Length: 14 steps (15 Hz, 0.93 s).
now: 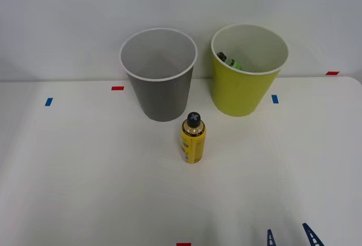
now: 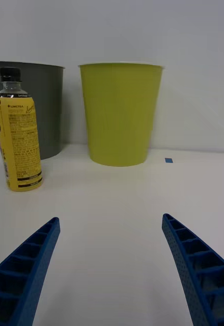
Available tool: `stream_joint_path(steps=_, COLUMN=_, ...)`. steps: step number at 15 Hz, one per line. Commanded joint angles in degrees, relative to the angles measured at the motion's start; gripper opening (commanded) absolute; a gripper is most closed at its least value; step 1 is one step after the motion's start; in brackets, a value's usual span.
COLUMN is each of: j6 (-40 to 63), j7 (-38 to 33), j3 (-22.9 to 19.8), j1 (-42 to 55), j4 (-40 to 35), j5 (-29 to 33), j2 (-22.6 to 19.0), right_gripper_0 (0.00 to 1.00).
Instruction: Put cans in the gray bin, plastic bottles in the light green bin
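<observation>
We see a white table [image 1: 85,172] bearing two round tapered wastebaskets side by side at its far edge: the gray bin [image 1: 161,90] with a thin white rim to the robot's left, and the light green bin [image 1: 243,87] with a white rim to its right, the two standing near each other but apart. Inside the light green bin we make out a dark-capped, green-labelled item [image 1: 229,61] lying against the wall. In front of the bins, nearest the gray one, a yellow plastic bottle with a black cap [image 1: 193,137] stands upright. We find the right gripper [image 2: 109,244] low over the table at its near edge, its blue ribbed fingers [image 2: 25,270] spread wide with nothing between them. Small red and blue tape marks [image 1: 117,88] dot the tabletop.
</observation>
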Motion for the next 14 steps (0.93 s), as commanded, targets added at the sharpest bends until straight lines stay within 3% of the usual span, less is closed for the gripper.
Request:
stream_joint_path(steps=1, j6=0.0, j7=0.1, j3=-0.1, j1=0.0, j4=0.0, j5=0.0, j2=-0.1, right_gripper_0=0.68)
stream_joint_path(steps=14, j6=0.0, j7=0.1, j3=-0.1, j1=0.0, j4=0.0, j5=0.0, j2=-0.1, right_gripper_0=0.68)
